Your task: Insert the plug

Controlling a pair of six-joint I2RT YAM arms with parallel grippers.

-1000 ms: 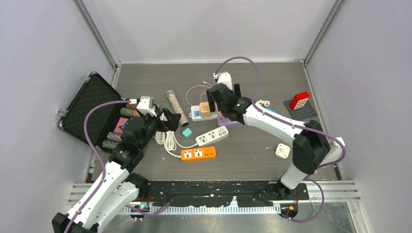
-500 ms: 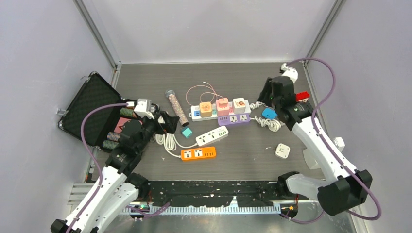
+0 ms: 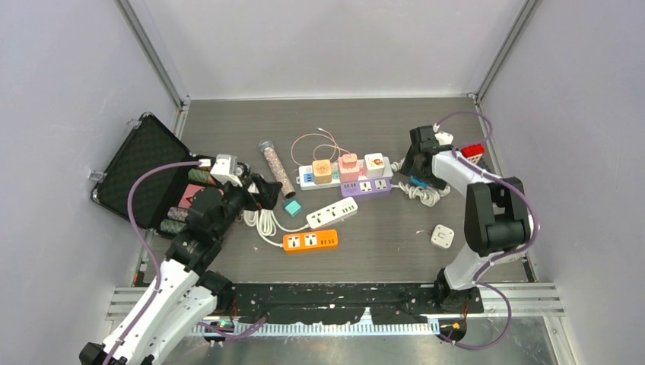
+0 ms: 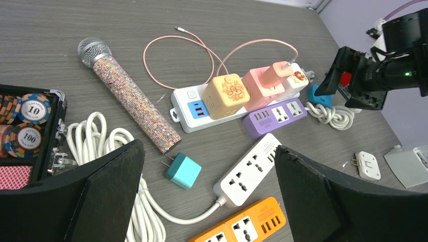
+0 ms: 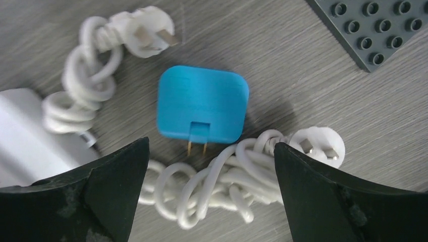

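Two plug prongs (image 5: 190, 146), right-wrist view only

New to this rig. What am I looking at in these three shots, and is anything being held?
Two white robot arms are bolted at the near edge of a table, each ending in a two-finger pincer. The wide picture looks down from above and behind them. The other two come from cameras on the wrists, so the dark shapes at their bottom corners are that pincer's own fingers. On the table lie four power strips, a glittery microphone, a teal plug, coiled white cords and a case of poker chips. The left pincer is open and empty. The right pincer, also open, hovers over a blue plug, gripping nothing.
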